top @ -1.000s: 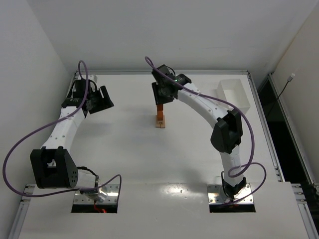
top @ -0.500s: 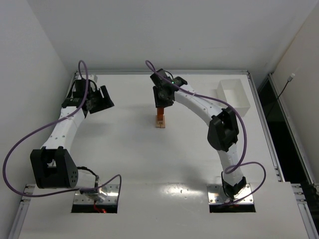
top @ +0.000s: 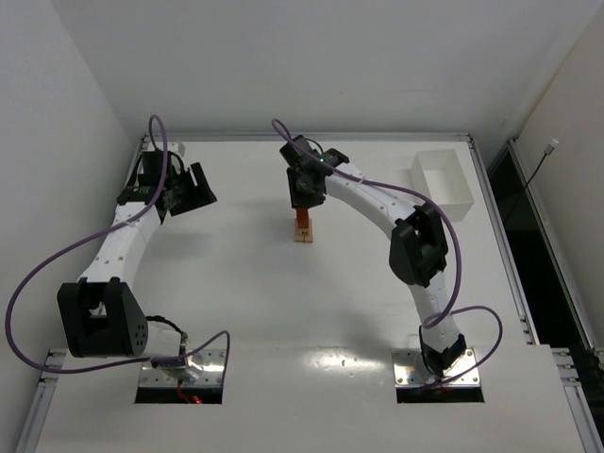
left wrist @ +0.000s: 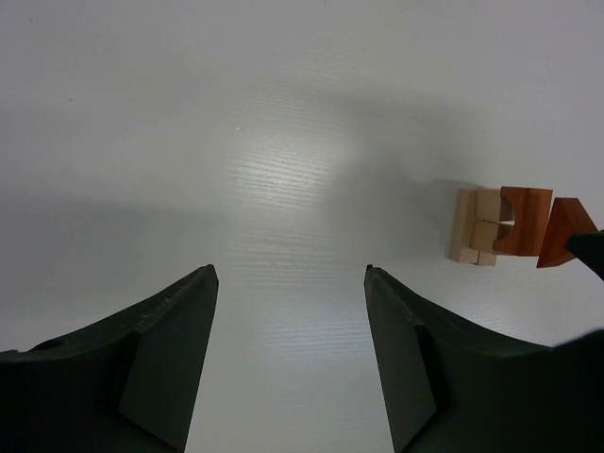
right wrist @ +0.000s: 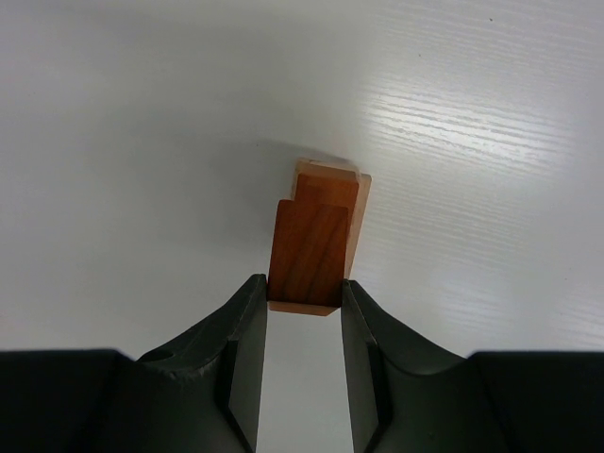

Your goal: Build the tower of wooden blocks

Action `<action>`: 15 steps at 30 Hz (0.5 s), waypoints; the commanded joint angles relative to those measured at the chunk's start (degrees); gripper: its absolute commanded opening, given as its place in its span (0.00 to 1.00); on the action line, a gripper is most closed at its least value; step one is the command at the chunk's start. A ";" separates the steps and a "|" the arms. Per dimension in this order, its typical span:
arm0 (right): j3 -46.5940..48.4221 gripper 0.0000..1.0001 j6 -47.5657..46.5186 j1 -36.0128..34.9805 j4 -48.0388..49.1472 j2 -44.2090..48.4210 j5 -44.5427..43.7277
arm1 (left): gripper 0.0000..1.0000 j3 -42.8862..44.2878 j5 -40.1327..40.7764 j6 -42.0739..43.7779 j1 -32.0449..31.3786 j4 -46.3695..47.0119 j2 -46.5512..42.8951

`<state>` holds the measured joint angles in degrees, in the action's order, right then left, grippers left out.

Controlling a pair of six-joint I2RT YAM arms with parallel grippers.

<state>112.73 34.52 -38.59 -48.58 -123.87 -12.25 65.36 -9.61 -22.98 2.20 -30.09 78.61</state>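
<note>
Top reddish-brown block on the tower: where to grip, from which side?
Grip the reddish-brown block on its two flat parallel sides, from above, as the right fingers do. The tower is one block wide; a side approach likely topples it.

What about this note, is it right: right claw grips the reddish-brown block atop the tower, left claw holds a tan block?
Not quite. The left claw holds nothing; the left wrist view shows its jaws open over bare table. The right claw does grip the reddish-brown block atop the tower.
</note>
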 commanded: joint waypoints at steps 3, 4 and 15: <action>0.39 0.00 0.90 -0.52 0.15 -0.32 -1.64 | 0.60 -0.06 -1.29 -0.31 -0.44 1.43 -1.53; 0.39 0.00 0.90 -0.52 0.15 -0.32 -1.64 | 0.60 -0.06 -1.29 -0.31 -0.44 1.43 -1.53; 0.39 0.00 0.37 0.00 0.68 -1.37 -2.16 | 0.60 0.47 -2.35 -0.31 -0.44 1.43 -1.00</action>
<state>112.73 34.52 -38.74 -48.60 -124.77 -13.34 65.36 -11.11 -23.00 2.20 -29.93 78.63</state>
